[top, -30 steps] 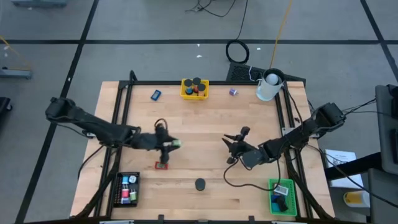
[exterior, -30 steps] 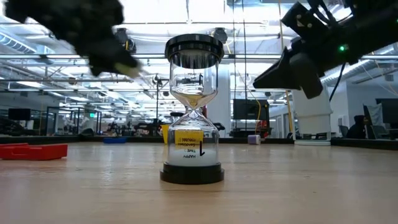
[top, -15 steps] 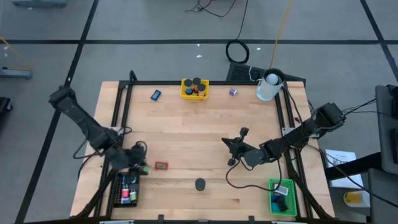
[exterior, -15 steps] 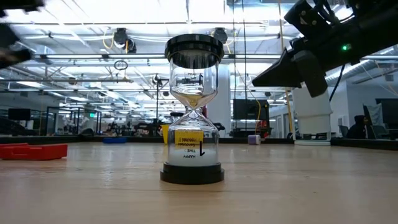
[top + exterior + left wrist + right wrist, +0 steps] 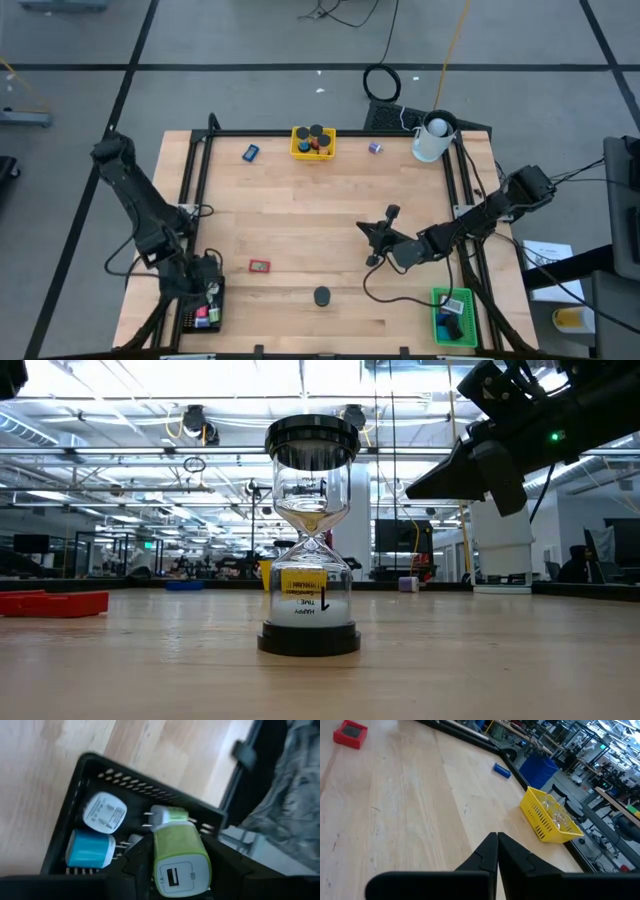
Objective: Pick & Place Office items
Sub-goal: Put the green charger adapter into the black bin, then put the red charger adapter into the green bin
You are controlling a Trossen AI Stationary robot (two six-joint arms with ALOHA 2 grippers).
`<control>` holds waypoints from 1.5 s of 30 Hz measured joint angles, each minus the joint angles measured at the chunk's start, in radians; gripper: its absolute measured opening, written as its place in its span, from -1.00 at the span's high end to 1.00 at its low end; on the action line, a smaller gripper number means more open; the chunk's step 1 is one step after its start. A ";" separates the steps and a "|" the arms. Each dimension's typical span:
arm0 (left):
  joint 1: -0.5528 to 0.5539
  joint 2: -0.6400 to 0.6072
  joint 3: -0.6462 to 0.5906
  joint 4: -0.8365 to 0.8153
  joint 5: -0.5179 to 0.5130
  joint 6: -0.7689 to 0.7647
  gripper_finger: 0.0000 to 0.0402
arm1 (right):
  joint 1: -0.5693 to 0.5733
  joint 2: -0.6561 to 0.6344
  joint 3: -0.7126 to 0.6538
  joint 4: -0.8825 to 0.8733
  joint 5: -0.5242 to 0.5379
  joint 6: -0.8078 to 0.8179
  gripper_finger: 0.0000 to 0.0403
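Note:
My left gripper (image 5: 207,288) is at the table's near left corner, over the black mesh tray (image 5: 190,318), shut on a green and white USB charger (image 5: 177,855). In the left wrist view a blue charger (image 5: 90,849) and a white charger (image 5: 105,812) lie in that tray (image 5: 80,775). My right gripper (image 5: 375,242) hovers shut over the table's middle right, its fingers (image 5: 490,851) together and touching nothing. A red block (image 5: 259,266) lies flat on the wood, and a small hourglass (image 5: 312,540) stands upright on its base. My left gripper pinches the green charger's body (image 5: 175,842) between its two fingers (image 5: 135,865), one on each long side. The USB face (image 5: 175,879) looks back at the wrist and the prongs (image 5: 150,817) point away, toward the tray's inside. Whether it touches the tray's contents I cannot tell.
A yellow tray (image 5: 313,142) with dark caps sits at the far edge, a blue item (image 5: 250,152) to its left and a purple item (image 5: 375,148) to its right. A white cup (image 5: 432,140) stands far right, a green tray (image 5: 453,315) near right. Bare wood lies between.
My left gripper has carried the green charger from above the red block, near the table's middle, toward the near left corner, and now stands over the black tray. It has stayed shut on the charger. My right arm has kept still.

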 joint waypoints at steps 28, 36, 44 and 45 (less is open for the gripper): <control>-0.082 0.189 0.000 0.180 0.079 -0.129 -0.11 | 0.000 0.000 0.000 -0.006 -0.001 0.023 0.98; -0.082 0.179 0.001 0.179 0.111 -0.045 -0.18 | 0.000 0.000 0.000 -0.006 -0.001 0.023 0.98; -0.048 0.096 0.001 0.160 -0.038 0.181 0.14 | 0.000 0.000 0.000 -0.006 -0.001 0.023 0.98; -0.034 0.084 0.001 0.154 -0.072 0.236 0.19 | 0.000 0.000 0.000 -0.006 -0.001 0.023 0.98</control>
